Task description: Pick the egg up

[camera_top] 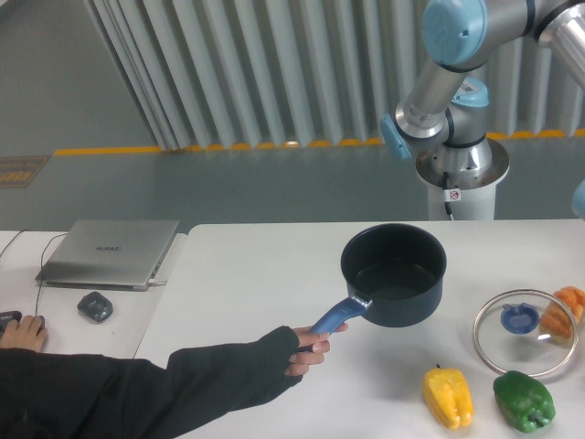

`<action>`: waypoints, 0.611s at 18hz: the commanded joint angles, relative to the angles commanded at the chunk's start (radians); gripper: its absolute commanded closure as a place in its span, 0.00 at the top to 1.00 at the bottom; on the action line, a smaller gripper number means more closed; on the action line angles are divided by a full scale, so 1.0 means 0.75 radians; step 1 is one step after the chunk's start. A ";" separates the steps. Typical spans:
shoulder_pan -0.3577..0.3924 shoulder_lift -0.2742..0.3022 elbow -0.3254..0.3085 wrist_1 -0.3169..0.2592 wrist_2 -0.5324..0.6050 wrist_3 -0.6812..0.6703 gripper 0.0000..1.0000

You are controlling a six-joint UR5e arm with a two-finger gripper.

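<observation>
A robotics lab: a pedestal-mounted robot arm (454, 82) behind a white surface (256, 274), a laptop (110, 251), painted concrete floor with a yellow line (110, 150).

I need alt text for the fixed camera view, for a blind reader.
A hand holds the handle of a dark pot on a white table. At right lie a glass lid, an orange item and two peppers.
</observation>
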 joint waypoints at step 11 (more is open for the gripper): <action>-0.010 0.000 0.002 -0.002 0.000 -0.006 0.34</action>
